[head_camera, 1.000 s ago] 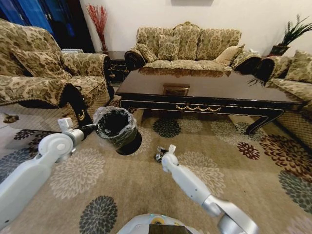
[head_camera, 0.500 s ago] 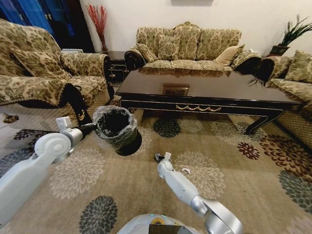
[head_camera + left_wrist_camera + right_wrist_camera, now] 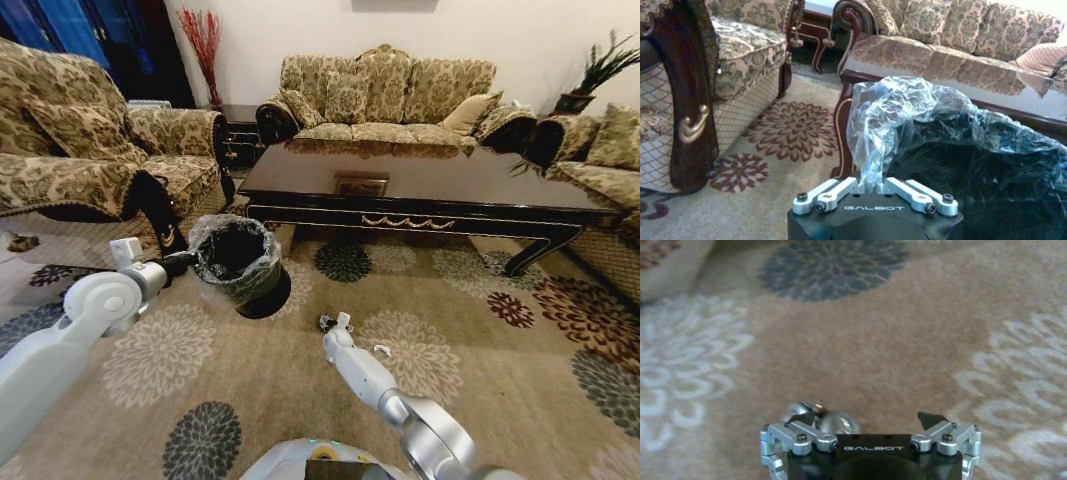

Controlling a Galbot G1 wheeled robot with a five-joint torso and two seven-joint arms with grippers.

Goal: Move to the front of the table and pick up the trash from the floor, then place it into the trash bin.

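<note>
A patterned rug (image 3: pixel 300 380) spreads in front of the long dark table (image 3: pixel 420 185). The trash bin (image 3: pixel 238 262) stands on the rug near the table's left corner, tilted, its clear bag folded over the rim. The left tool (image 3: pixel 873 192) is pinched together on a fold of that bag (image 3: pixel 897 117) at the bin's edge. The right tool (image 3: pixel 867 420) hangs low over the rug with its fingers (image 3: pixel 932 418) apart, a shiny crumpled ball (image 3: pixel 823 420) by one fingertip. A white paper scrap (image 3: pixel 381 350) lies just beside it.
</note>
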